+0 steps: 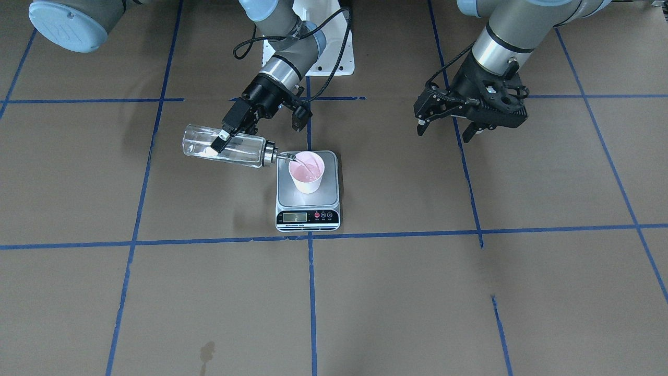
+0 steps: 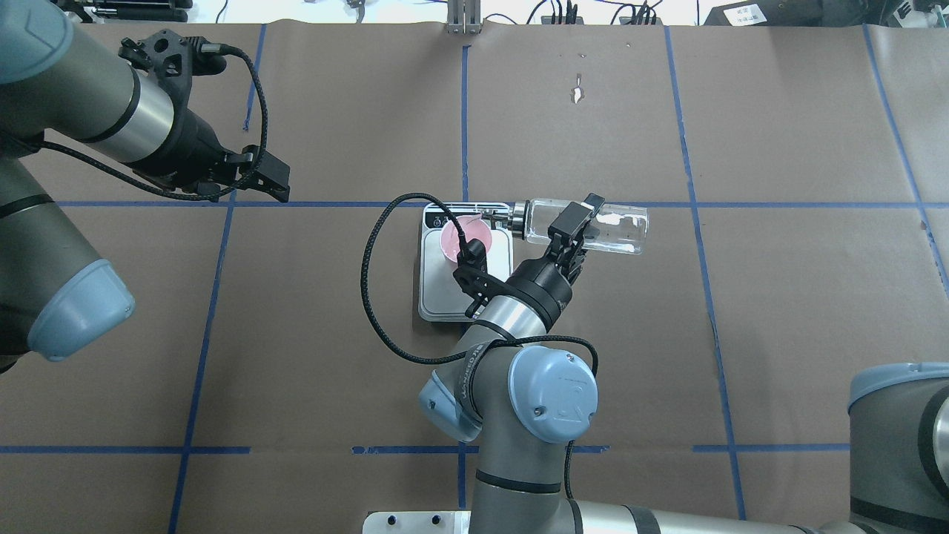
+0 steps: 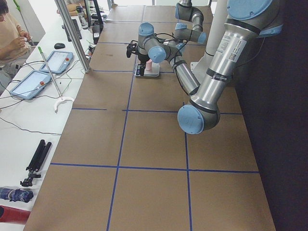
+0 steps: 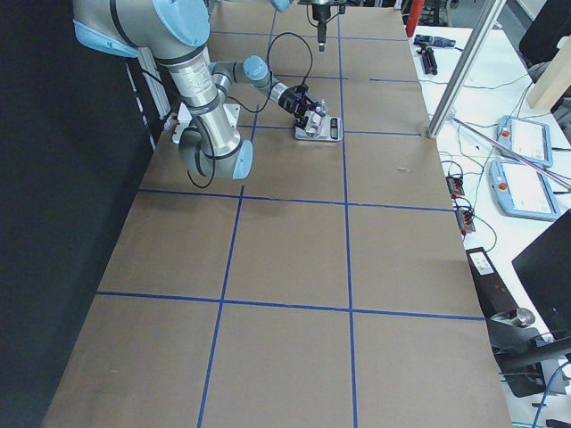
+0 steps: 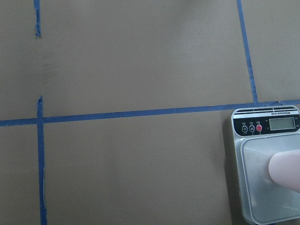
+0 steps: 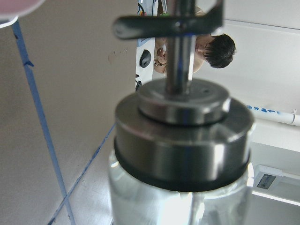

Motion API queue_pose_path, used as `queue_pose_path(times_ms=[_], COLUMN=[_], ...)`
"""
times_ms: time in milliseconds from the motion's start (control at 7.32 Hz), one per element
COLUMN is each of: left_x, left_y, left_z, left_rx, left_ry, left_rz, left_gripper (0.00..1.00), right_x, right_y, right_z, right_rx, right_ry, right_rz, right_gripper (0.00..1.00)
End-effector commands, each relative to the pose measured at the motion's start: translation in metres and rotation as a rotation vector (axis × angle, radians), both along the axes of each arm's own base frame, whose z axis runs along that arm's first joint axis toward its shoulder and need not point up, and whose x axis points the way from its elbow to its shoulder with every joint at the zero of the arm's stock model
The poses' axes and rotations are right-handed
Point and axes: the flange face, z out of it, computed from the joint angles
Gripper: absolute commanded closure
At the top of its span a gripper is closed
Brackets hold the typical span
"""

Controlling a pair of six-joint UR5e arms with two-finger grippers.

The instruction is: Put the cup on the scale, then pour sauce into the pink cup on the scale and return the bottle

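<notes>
Clamping right jaws across mid-body of bottle [image 1: 201, 143], tipped near-horizontal, pointing spout [image 1: 286, 155] ahead of the jaws over cup [image 1: 308, 180] on scale [image 1: 292, 197]. Treating glass as stiff, slick, breakable, part-filled with sauce [image 1: 241, 156]; judging mid-barrel the safest hold. Treating paper cup as light, easily tipped. Holding left jaws open, empty, well apart sideways. Watching wrist cable [image 2: 365, 267] looping just behind the right jaws, beside scale.

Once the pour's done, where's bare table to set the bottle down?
Bare paper lies on the robot's right of the scale, under the tilted bottle, and between scale and left gripper. Crowded only at the cup.
</notes>
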Motion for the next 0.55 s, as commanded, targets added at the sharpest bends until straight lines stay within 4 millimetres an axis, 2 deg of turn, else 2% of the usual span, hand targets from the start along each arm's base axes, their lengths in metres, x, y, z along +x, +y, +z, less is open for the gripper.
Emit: queue_pose_path(times_ms=[0,410], left_x=[0.0002,0.0006], left_y=[0.0006,0.0001], left_z=[-0.0003,-0.0006], left_rx=[-0.003,-0.003], left_ry=[0.003,0.003], left_rz=[0.003,0.003], left_gripper=[0.01,0.01], right_x=[0.0026,0.0033], right_y=[0.0006,-0.0002], right_z=[-0.0025,-0.0077], right_rx=[-0.008,-0.017], right_ry=[0.035,0.056], right_rz=[0.0,-0.012], right_gripper=[1.0,1.0])
